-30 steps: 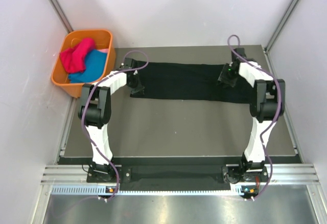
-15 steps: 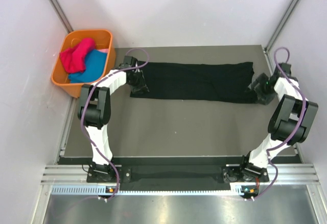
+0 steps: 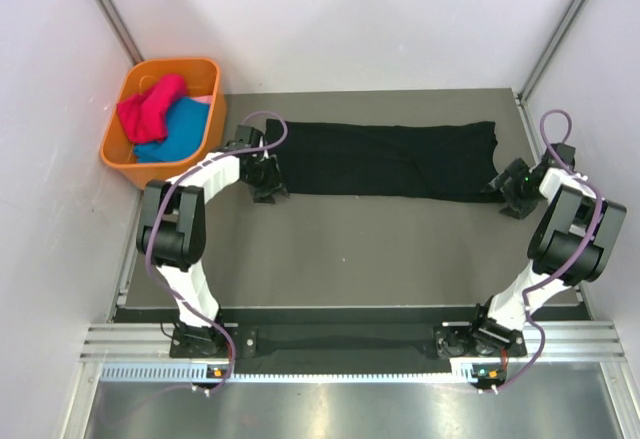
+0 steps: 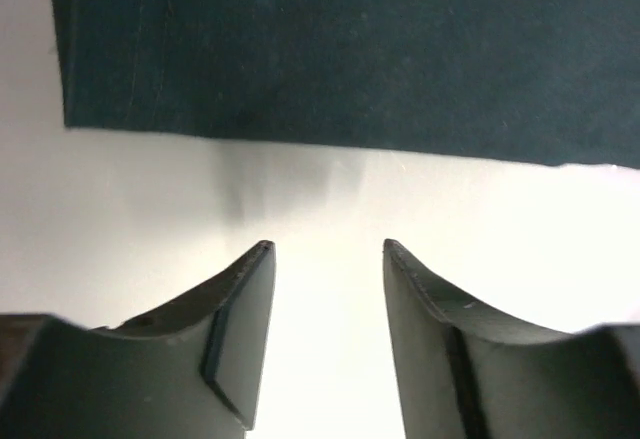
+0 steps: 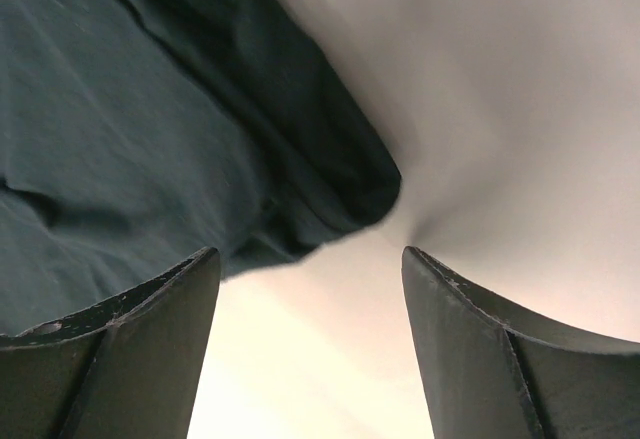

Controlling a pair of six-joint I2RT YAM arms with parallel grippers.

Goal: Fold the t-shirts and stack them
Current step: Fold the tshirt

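A large black t-shirt (image 3: 380, 159) lies flat on the table as a long strip running left to right. My left gripper (image 3: 268, 189) hovers at its near left corner. In the left wrist view the jaws (image 4: 325, 249) stand open over bare table, just short of the shirt's hemmed edge (image 4: 350, 59). My right gripper (image 3: 508, 197) sits at the shirt's near right corner, open (image 5: 310, 254), with the rumpled corner of the cloth (image 5: 200, 129) ahead of its fingers and nothing between them. A magenta-pink shirt (image 3: 150, 104) and a teal-blue shirt (image 3: 180, 131) lie bundled in the basket.
An orange plastic basket (image 3: 172, 62) stands at the table's far left corner. Grey walls close in on both sides and behind, with slanted metal posts in the far corners. The table's right edge (image 3: 560, 229) runs close to my right arm.
Both grippers have opened and come off the black shirt. The right one swung from on the cloth out past its right end; that end now lies stretched out. The left drew back toward the near edge.
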